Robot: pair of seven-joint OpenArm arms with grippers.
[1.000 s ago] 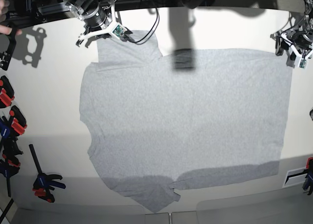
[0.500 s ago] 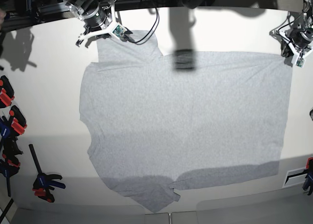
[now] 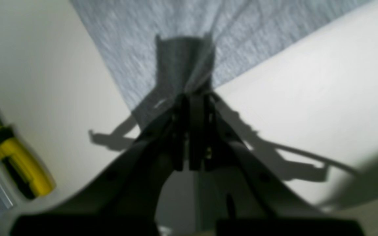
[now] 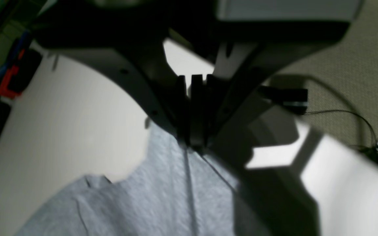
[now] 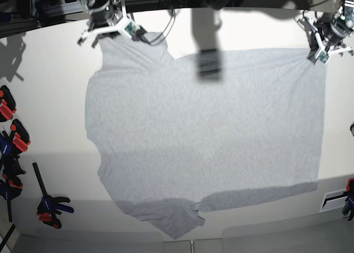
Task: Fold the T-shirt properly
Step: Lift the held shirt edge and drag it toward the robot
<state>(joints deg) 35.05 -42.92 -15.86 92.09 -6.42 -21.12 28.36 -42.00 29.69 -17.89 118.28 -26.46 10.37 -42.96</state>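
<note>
We are pinching the T-shirt [image 5: 204,131], spread flat across the counter [image 5: 50,98], at its far edge: left gripper [image 5: 319,49] and right gripper [image 5: 108,32] both clamping cloth.

The base view is brightly and evenly lit from above; hard shadows are cast onto the table [image 5: 50,98] at 12 and 6 o'clock, and its edges are bowed by barrel distortion. Both wrist views are blurred throughout, with the left gripper [image 3: 192,98] and right gripper [image 4: 192,144] rendered as dark, soft silhouettes.
</note>
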